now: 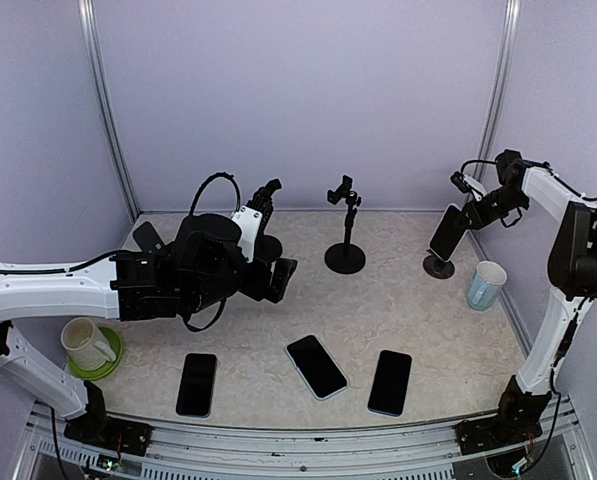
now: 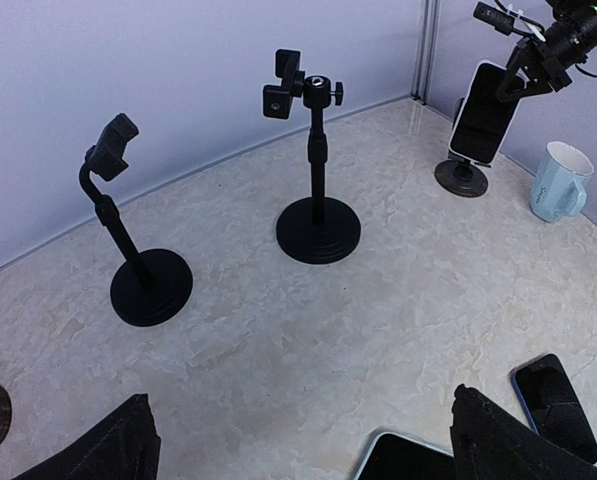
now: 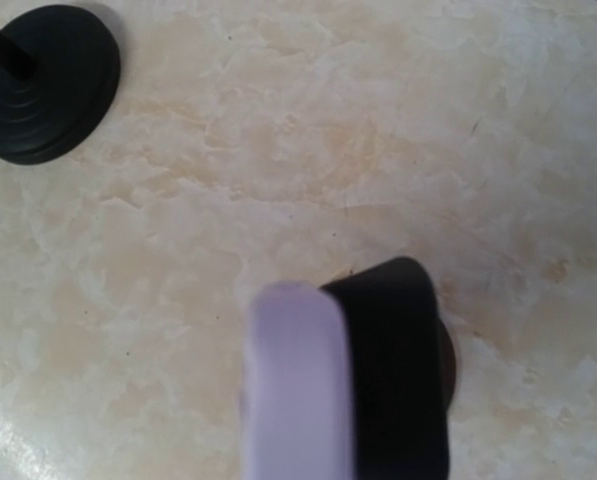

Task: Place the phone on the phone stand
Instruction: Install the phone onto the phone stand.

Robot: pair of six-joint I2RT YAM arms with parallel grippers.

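Phone (image 2: pixel 481 115) stands upright, leaning, on the right phone stand (image 2: pixel 462 177).
Right claw (image 2: pixel 518 80), closed, sits at its top edge, grip unclear; left claw (image 2: pixel 303 440) gapes empty, well apart.

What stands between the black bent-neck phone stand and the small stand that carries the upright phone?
An empty black straight-pole phone stand with a round base; the rest is bare marbled tabletop. The left wrist view shows this clearly.

Rightmost stand (image 2: pixel 462 178) with phone (image 2: pixel 481 115)
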